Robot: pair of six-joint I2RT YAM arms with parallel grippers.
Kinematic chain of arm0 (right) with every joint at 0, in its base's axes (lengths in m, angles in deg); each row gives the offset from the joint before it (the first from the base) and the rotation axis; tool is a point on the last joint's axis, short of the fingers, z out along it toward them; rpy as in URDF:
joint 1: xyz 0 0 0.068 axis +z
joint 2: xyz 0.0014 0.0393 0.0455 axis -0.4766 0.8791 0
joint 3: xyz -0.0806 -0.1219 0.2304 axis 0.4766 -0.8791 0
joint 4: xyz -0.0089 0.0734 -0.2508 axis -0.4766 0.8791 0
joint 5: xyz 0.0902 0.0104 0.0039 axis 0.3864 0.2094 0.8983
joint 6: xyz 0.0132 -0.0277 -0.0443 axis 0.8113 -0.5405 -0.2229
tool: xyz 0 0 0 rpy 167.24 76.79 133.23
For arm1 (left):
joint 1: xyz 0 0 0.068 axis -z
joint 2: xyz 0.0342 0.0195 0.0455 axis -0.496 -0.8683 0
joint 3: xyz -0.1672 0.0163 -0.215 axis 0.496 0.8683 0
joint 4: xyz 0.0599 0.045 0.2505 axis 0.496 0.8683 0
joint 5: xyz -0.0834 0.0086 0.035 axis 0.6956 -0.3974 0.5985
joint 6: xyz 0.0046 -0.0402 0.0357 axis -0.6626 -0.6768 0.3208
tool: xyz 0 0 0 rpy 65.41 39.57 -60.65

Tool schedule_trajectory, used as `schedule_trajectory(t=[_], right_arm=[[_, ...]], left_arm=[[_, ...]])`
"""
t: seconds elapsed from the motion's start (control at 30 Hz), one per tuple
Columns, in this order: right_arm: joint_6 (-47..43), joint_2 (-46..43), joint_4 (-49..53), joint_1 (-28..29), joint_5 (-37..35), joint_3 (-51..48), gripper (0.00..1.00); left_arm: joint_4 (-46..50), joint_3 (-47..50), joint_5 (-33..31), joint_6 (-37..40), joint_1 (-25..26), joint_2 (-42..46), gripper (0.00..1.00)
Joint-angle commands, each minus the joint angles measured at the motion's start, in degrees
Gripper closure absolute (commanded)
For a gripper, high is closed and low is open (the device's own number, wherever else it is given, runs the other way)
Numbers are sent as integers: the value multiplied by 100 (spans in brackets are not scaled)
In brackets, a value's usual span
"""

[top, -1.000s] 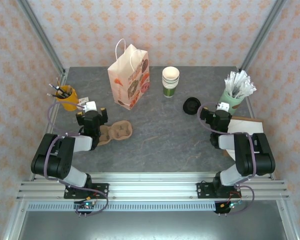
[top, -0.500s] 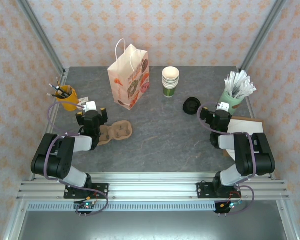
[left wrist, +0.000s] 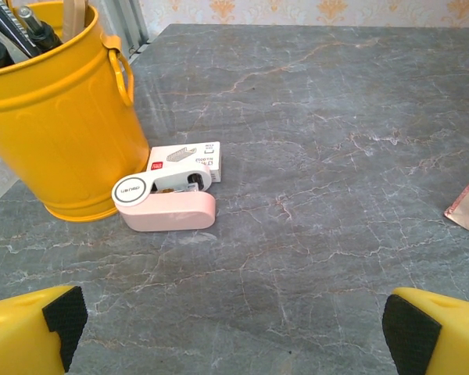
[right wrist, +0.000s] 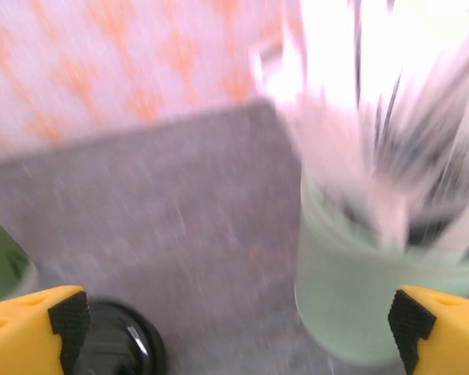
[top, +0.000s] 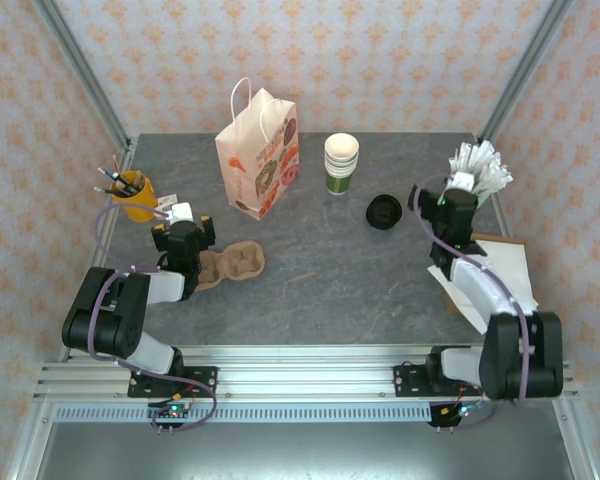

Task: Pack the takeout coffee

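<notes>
2 grippers wide open, empty. Right gripper [right wrist: 238, 320] sits between black lids and mint stick cup [right wrist: 359, 297] on the table's right side, probably lining up a grab. Left gripper [left wrist: 227, 320] hangs near yellow bucket [left wrist: 55, 117].

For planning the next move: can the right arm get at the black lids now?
Probably yes. The right gripper is open, and the black lids lie close on its left with nothing between. The mint cup is on its other side.
</notes>
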Motion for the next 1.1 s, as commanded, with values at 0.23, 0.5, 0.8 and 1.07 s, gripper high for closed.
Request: schedule_trajectory(t=[0.23, 0.5, 0.8, 1.07], right_arm=[[1494, 543, 3710, 295, 1609, 2926, 2], [1821, 2935, 6033, 1267, 1215, 6367, 13], [1892, 5467, 7792, 1489, 478, 9633, 34], [1762, 6025, 7461, 1499, 1368, 10062, 41]], left_arm=[[3640, -1616, -218, -529, 311, 2038, 0], [9239, -4945, 117, -3345, 1408, 2355, 0], [10116, -5341, 1691, -4514, 1399, 2223, 0], [9887, -4875, 1592, -4755, 1311, 2382, 0]])
